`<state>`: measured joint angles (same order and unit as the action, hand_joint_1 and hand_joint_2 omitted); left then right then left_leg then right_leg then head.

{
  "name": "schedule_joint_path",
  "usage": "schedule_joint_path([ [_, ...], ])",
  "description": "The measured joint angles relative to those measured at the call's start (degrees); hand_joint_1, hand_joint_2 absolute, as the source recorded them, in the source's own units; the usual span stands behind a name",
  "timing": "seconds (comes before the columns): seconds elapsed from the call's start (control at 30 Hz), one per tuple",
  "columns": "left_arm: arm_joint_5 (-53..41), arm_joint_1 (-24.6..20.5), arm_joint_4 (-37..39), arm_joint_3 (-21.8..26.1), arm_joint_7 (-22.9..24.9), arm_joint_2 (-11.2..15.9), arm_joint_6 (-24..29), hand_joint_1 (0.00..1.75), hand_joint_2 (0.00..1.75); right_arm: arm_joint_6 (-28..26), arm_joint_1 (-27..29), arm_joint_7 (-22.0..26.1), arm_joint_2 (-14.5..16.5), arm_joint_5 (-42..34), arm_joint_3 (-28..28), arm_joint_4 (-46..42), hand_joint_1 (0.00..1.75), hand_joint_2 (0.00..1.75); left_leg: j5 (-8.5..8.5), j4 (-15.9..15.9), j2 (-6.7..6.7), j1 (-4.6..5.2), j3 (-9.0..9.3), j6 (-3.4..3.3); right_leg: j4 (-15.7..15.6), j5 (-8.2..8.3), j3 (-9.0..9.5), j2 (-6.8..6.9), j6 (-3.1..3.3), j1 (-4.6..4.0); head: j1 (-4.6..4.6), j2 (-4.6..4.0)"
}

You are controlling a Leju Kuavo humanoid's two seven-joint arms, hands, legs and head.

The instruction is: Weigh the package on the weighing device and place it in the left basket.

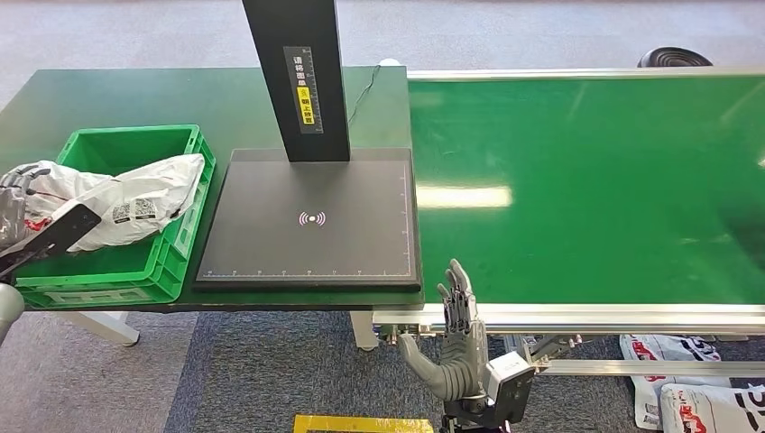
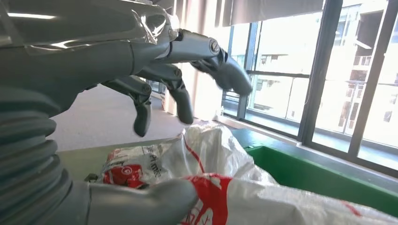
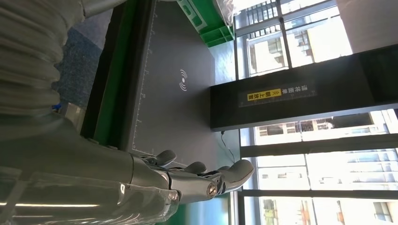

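Observation:
The white package [image 1: 135,203] with red print lies in the green basket [image 1: 171,262] at the left end of the table, one end draped over the basket's right rim. My left hand [image 1: 16,203] is at the package's left end; in the left wrist view its fingers [image 2: 183,98] are spread apart above the package [image 2: 220,154] and the thumb [image 2: 155,201] lies beside it, gripping nothing. The black weighing platform [image 1: 307,244] beside the basket is bare. My right hand [image 1: 460,338] is open, fingers straight, just below the conveyor's front edge.
A black column [image 1: 298,72] rises from the back of the weighing platform. The green conveyor belt [image 1: 586,180] runs to the right. More white packages [image 1: 686,388] lie on the floor at the lower right. A yellow marking [image 1: 361,424] is on the carpet.

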<state>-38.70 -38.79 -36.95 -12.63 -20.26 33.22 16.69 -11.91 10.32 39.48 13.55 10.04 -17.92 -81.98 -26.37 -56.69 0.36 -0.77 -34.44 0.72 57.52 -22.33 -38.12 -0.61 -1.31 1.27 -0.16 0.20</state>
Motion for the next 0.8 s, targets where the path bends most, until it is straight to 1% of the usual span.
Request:
schedule_joint_path([
  [0.2, -0.02, 2.41, -0.03, 1.31, -1.30, -0.30, 0.16, 0.00, 1.75, 0.40, 0.08, 0.01, 0.01, 0.15, 0.02, -0.03, 0.00, 1.75, -0.01, 0.00, 0.01, 0.00, 0.01, 0.01, 0.00, -0.01, -0.03, 0.01, 0.00, 0.00, 0.00, 0.00],
  [0.4, -2.02, 2.60, 0.13, 2.16, -0.99, -2.07, 0.39, 0.00, 1.75, 1.30, 0.01, -0.01, 0.35, 0.94, 0.40, -0.10, 0.00, 1.75, -0.01, 0.00, 0.02, 0.01, 0.01, 0.01, -0.01, 0.00, -0.02, 0.02, 0.01, 0.00, 0.00, 0.00],
  [0.57, -0.09, 2.63, -0.03, 3.40, -2.40, -3.43, 0.46, 0.00, 1.75, 1.90, -0.02, 0.00, 0.69, 1.09, 0.72, -0.10, 0.00, 1.75, -0.01, 0.00, 0.00, 0.01, 0.01, 0.01, -0.01, 0.00, -0.02, 0.02, 0.02, 0.00, -0.01, 0.00],
  [0.7, 3.65, 2.94, -2.67, 4.55, -4.02, -5.15, -0.17, 0.00, 1.75, 1.95, -0.48, 0.01, 0.97, 1.11, 0.79, 0.07, 0.00, 1.75, 0.00, -0.01, -0.03, 0.01, 0.01, 0.01, -0.01, 0.00, -0.03, 0.03, 0.02, 0.00, 0.00, 0.00],
  [0.8, 5.82, 1.83, -5.54, 4.52, -4.18, -7.15, -2.16, 0.00, 1.75, 1.89, -1.45, 0.01, 1.18, 0.95, 0.65, 0.50, 0.00, 1.75, 0.01, -0.03, -0.07, 0.02, 0.01, 0.00, -0.01, 0.01, -0.02, 0.06, 0.01, 0.00, 0.00, 0.00],
])
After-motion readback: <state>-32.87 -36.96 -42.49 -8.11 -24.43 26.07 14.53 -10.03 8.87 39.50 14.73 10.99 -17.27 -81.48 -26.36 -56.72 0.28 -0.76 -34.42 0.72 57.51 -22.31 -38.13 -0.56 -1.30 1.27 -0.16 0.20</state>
